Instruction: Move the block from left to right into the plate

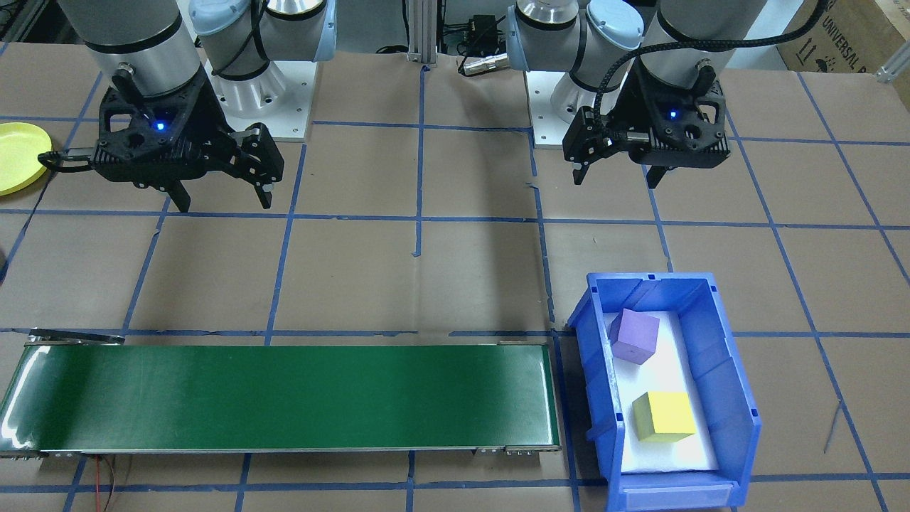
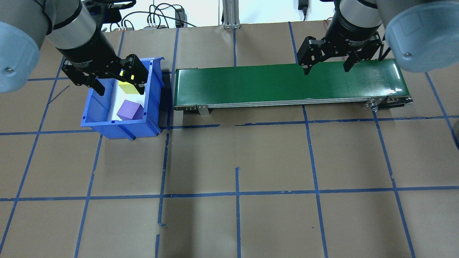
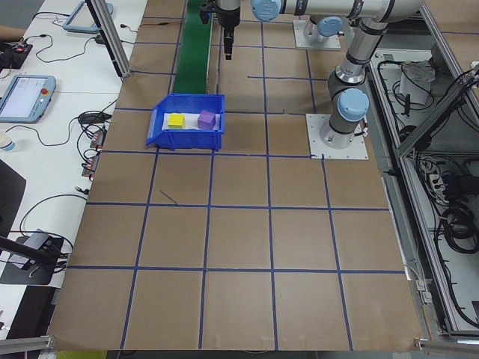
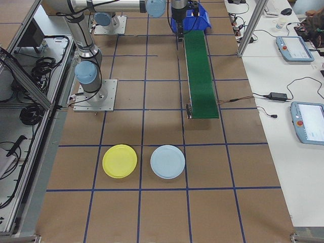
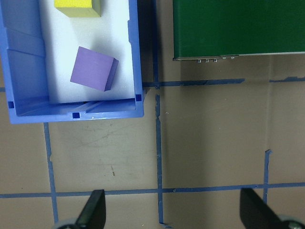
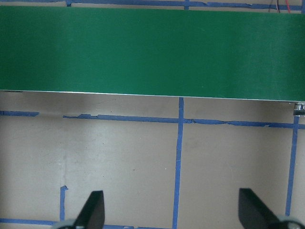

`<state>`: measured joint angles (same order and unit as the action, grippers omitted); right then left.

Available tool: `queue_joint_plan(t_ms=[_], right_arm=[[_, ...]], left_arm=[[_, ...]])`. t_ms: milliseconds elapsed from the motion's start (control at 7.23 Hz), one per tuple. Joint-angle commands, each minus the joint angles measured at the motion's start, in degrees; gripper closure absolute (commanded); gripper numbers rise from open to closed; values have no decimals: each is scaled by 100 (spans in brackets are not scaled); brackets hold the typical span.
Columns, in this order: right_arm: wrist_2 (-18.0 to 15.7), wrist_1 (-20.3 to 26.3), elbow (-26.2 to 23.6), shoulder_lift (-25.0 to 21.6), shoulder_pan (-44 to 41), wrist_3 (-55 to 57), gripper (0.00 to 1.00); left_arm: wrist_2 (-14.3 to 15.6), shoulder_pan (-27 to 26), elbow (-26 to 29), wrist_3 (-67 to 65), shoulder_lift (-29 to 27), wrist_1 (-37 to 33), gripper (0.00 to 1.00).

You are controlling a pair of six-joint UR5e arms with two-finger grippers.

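The yellow plate (image 1: 20,157) was cut off by the front-facing view's left edge. From overhead, the left gripper (image 2: 118,87) hid part of the yellow block (image 2: 128,87). The left wrist view's top edge cropped that block too.

Two foam blocks in the bin, yellow plate far off at the belt's other end

The purple block (image 1: 634,336) and the yellow block (image 1: 663,416) sit apart on white padding inside the blue bin (image 1: 732,398), just beyond one end of the green conveyor belt (image 1: 284,398); the purple one is turned askew. The yellow plate (image 4: 119,161) lies flat and empty on the table, well past the belt's opposite end.
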<state>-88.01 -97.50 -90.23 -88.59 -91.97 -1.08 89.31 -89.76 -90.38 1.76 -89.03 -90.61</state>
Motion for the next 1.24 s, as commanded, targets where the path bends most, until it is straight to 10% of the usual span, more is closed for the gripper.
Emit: queue_joint_plan(t_ms=[0, 691, 1106], right_arm=[[-6, -6, -29, 8, -5, -6, 0], [-24, -24, -56, 61, 4, 11, 0], [-6, -68, -135, 43, -5, 29, 0]], left_arm=[[-10, 2, -6, 0, 0, 0, 0], [-159, 142, 214, 369, -244, 340, 0], [-176, 773, 502, 1294, -1438, 1605, 0]])
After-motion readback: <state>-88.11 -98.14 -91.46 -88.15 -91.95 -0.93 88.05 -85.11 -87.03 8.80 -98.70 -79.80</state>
